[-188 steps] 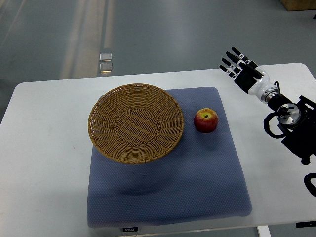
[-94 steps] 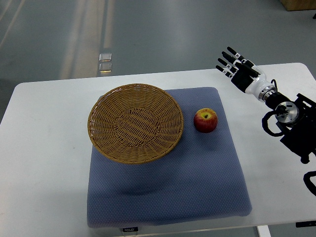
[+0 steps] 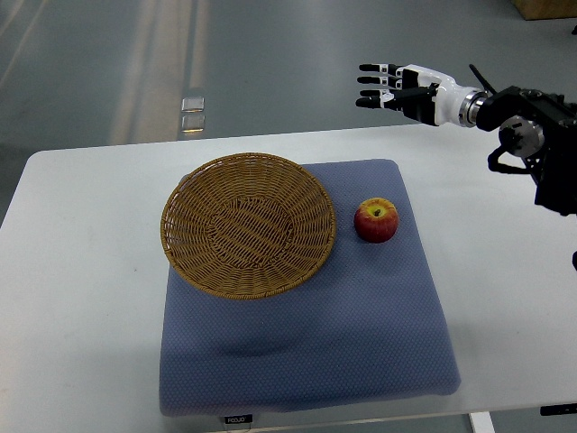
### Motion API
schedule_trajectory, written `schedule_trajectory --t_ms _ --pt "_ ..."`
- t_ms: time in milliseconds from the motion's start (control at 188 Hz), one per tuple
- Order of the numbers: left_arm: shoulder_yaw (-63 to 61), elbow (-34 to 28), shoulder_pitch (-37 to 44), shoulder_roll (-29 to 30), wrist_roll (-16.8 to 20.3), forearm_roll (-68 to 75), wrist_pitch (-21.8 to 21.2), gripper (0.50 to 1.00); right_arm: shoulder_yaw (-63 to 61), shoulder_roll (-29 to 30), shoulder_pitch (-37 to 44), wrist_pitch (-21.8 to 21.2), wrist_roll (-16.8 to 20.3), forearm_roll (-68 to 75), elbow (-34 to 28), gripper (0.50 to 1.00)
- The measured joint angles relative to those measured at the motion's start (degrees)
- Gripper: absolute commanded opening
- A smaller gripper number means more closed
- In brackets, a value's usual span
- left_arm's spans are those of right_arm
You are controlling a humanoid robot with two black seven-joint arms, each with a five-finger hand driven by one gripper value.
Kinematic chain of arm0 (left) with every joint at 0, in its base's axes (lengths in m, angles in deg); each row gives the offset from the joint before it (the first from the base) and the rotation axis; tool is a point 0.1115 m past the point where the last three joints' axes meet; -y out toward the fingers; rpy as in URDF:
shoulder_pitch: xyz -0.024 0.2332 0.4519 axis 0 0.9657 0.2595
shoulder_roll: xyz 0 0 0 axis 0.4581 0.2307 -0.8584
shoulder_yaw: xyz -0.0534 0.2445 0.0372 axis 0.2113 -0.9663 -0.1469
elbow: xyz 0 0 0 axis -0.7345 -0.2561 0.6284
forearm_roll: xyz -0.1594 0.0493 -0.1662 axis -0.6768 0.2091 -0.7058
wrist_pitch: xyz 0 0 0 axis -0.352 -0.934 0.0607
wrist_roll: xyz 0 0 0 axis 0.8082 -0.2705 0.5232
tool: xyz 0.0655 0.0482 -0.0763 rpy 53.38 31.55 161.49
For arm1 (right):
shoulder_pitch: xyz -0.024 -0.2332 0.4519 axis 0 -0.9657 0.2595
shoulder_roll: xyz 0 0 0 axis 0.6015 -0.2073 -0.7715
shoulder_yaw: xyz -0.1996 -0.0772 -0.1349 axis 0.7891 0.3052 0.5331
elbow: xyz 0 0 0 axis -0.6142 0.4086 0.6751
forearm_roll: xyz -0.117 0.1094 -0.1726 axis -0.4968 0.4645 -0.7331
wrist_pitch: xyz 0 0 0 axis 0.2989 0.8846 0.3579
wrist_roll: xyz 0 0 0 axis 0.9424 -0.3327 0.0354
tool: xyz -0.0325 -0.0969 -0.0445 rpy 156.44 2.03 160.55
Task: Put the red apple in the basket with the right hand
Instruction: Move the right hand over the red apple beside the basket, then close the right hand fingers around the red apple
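A red apple (image 3: 376,220) with a yellow patch sits on the blue mat (image 3: 361,334), just right of the wicker basket (image 3: 248,224). The basket is round, shallow and holds nothing. My right hand (image 3: 383,87) hangs in the air beyond the table's far edge, above and behind the apple, fingers stretched out to the left and holding nothing. Its arm (image 3: 532,135) enters from the right edge. The left arm does not show.
The mat lies on a white table (image 3: 81,271). Past the far edge is grey floor with a small shiny object (image 3: 192,112) on it. A brown box corner (image 3: 545,9) shows at the top right.
My right hand has risen and swung left, from over the table's right rear corner to beyond the far edge; its fingers now point left. Apple and basket have not moved.
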Motion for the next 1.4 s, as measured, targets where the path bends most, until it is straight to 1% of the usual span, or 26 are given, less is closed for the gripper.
schedule_trajectory --t_ms 64,170,218,282,362,389,447,554,666,778,975,1097,1268,1401 --pt "0.0 0.0 0.0 0.0 0.0 0.0 0.0 1.000 2.9 -0.8 2.4 0.0 0.2 -3.6 -0.6 0.928" --pt "0.0 0.1 0.0 0.0 0.0 0.0 0.0 1.000 8.9 -3.9 7.4 0.0 0.7 -11.2 -5.4 0.928" --pt "0.0 0.1 0.0 0.0 0.0 0.0 0.0 1.000 11.8 -6.1 9.9 0.0 0.9 -15.4 -9.6 0.928" --pt "0.0 0.1 0.0 0.0 0.0 0.0 0.0 1.000 13.9 -8.2 11.8 0.0 1.0 -19.1 -13.7 0.928" --pt "0.0 0.1 0.0 0.0 0.0 0.0 0.0 1.000 16.3 -12.4 14.6 0.0 1.4 -26.8 -22.1 0.928" --pt "0.0 0.1 0.0 0.0 0.0 0.0 0.0 1.000 16.7 -13.3 15.0 0.0 1.6 -28.5 -24.0 0.928" --pt "0.0 0.1 0.0 0.0 0.0 0.0 0.0 1.000 17.3 -16.2 15.9 0.0 3.3 -33.3 -29.9 0.928" --pt "0.0 0.1 0.0 0.0 0.0 0.0 0.0 1.000 18.3 -19.9 16.4 0.0 6.2 -37.7 -38.4 0.928" --pt "0.0 0.0 0.0 0.0 0.0 0.0 0.0 1.000 21.6 -22.7 16.4 0.0 8.5 -38.3 -44.3 0.928" --pt "0.0 0.0 0.0 0.0 0.0 0.0 0.0 1.000 22.7 -23.2 15.7 0.0 9.3 -37.2 -46.1 0.928" --pt "0.0 0.0 0.0 0.0 0.0 0.0 0.0 1.000 22.9 -22.3 12.9 0.0 11.2 -29.7 -46.6 0.928" --pt "0.0 0.0 0.0 0.0 0.0 0.0 0.0 1.000 22.9 -21.4 11.0 0.2 11.6 -27.1 -46.6 0.928" --pt "0.0 0.0 0.0 0.0 0.0 0.0 0.0 1.000 22.8 -20.0 8.9 2.8 12.7 -23.5 -46.6 0.928" --pt "0.0 0.0 0.0 0.0 0.0 0.0 0.0 1.000 23.0 -18.5 7.2 6.7 13.2 -23.1 -46.6 0.928"
